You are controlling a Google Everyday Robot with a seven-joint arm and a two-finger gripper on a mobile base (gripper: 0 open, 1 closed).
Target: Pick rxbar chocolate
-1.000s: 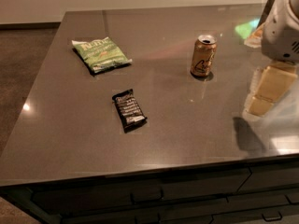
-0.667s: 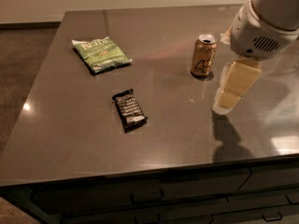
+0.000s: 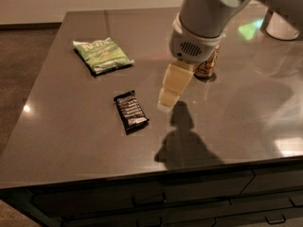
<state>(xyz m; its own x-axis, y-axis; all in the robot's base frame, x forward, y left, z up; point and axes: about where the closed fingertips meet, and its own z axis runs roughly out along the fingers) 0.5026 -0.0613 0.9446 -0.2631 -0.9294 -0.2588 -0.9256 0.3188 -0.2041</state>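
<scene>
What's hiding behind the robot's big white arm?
A gold can, mostly covered; only its lower part shows. The pincer hangs beside the rxbar chocolate.

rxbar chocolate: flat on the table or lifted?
Flat: the rxbar chocolate lies label-up on the table; the gripper hovers beside it, not touching.

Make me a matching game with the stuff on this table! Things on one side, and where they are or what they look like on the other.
1. rxbar chocolate
2. green bag
3. gold can
4. tool

A. half hidden behind the arm
B. over the table, between the bar and the can
C. farthest left, toward the back
D. black, flat, with white writing

Pairs: 1-D, 2-C, 3-A, 4-B
</scene>
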